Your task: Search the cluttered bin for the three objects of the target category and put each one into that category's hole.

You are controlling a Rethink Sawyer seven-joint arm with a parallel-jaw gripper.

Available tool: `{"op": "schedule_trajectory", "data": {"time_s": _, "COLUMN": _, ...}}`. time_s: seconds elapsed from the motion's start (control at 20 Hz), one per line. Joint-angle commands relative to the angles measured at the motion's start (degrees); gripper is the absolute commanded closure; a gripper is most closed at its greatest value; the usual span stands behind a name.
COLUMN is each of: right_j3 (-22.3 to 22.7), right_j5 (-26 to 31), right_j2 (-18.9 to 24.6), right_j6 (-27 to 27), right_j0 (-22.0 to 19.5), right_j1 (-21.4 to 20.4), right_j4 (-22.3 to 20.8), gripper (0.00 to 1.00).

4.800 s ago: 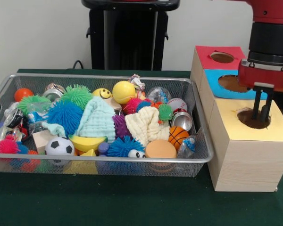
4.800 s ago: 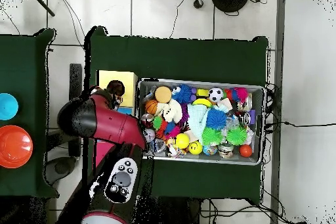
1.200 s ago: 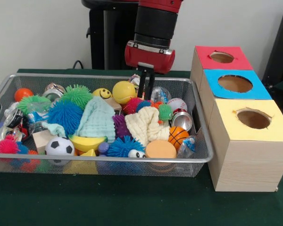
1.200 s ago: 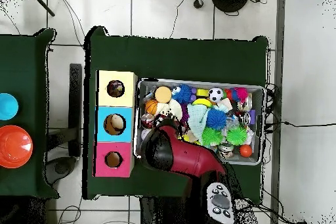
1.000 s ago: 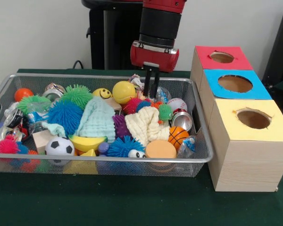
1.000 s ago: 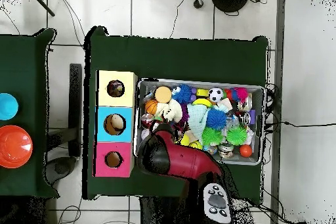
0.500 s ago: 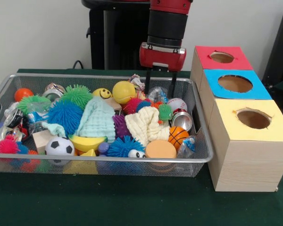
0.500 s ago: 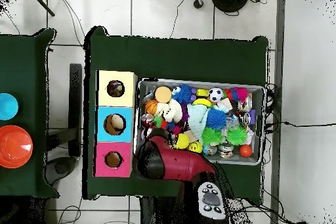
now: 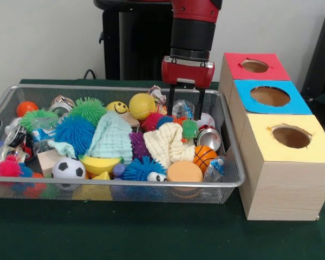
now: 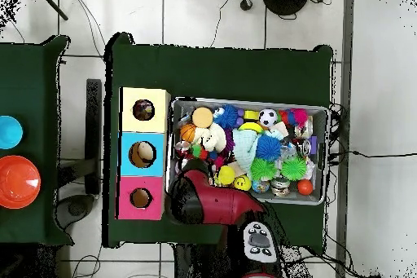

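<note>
Two black fingers of your gripper stand spread, empty, straddling the crumpled clear plastic bottle at the wire mesh bin's far right corner. Expect it light, springy and slippery; pinch across its middle.

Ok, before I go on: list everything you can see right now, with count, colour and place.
wire bin: one, silver, on the green table.
sorting boxes: three, wooden, in a row beside the bin, lids red, blue, yellow, one round hole each.
spiky balls: several; blue, green, pink.
soccer ball: one, black and white, bin's front.
basketball: one, orange, bin's box end.
smiley ball: one, yellow, bin's back.
tennis ball: one, yellow, beside the smiley.
cloths: mint, cream, middle.
crushed can: one, silver, behind the basketball.
gripper: one, open, over clear crumpled plastic; red and black arm above.
</note>
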Motion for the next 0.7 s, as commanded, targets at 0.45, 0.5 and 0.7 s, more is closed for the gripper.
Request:
{"op": "schedule_trajectory", "data": {"time_s": 0.45, "right_j3": 3.2, "right_j5": -2.9, "right_j2": 2.4, "right_j6": 9.3, "right_j0": -1.2, "right_j1": 3.0, "right_j4": -2.2, "gripper": 0.00}}
{"op": "schedule_trajectory", "data": {"time_s": 0.5, "right_j3": 3.7, "right_j5": -3.0, "right_j2": 2.3, "right_j6": 9.4, "right_j0": -1.3, "right_j1": 3.0, "right_j4": -2.3, "gripper": 0.00}}
{"op": "schedule_trajectory", "data": {"time_s": 0.7, "right_j3": 5.4, "right_j5": -3.6, "right_j2": 2.6, "right_j6": 9.8, "right_j0": -2.5, "right_j1": 3.0, "right_j4": -3.0, "gripper": 0.00}}
